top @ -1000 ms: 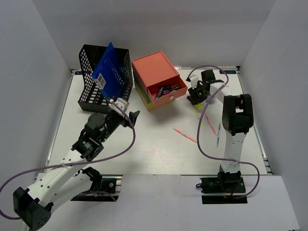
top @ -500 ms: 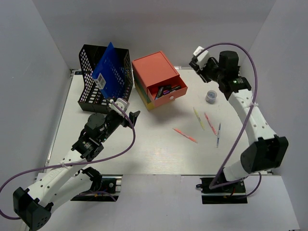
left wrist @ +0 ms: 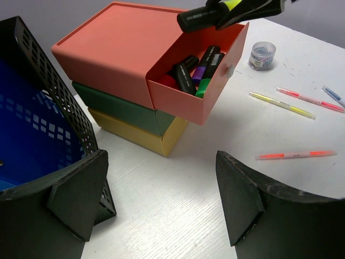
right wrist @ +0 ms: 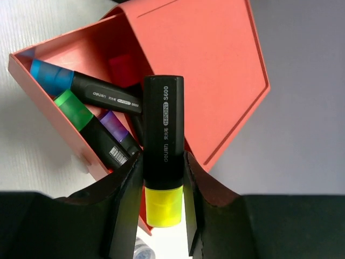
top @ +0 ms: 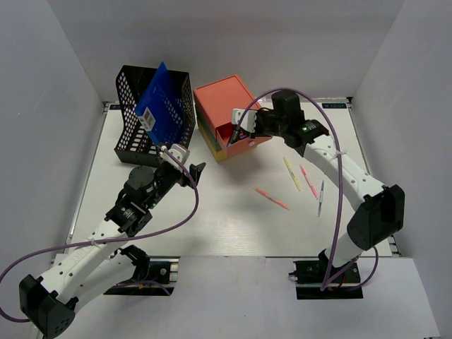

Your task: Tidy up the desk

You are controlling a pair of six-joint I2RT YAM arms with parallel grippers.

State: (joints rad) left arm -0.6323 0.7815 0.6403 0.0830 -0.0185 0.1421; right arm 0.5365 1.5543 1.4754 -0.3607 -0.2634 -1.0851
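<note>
The white desk (top: 212, 219) holds a drawer box with a coral top (top: 224, 101), its top drawer (top: 247, 138) pulled open. My right gripper (top: 242, 126) is shut on a black highlighter with a yellow cap (right wrist: 163, 162) and holds it above the open drawer (right wrist: 64, 70), where several highlighters lie (right wrist: 91, 124). The held highlighter also shows in the left wrist view (left wrist: 215, 13). My left gripper (top: 185, 167) is open and empty, high over the desk (left wrist: 161, 210) in front of the box (left wrist: 124, 81).
A black mesh file holder (top: 131, 134) with a blue folder (top: 164, 106) stands at the back left. Thin pens lie right of centre: orange (top: 271, 198), yellow (top: 291, 173), pink (top: 308, 181), blue (top: 320, 198). A small clear clip pot (left wrist: 262, 54) sits behind them.
My right arm has swung from the back right of the desk leftwards to above the open drawer, carrying the highlighter. The left arm has not moved.
</note>
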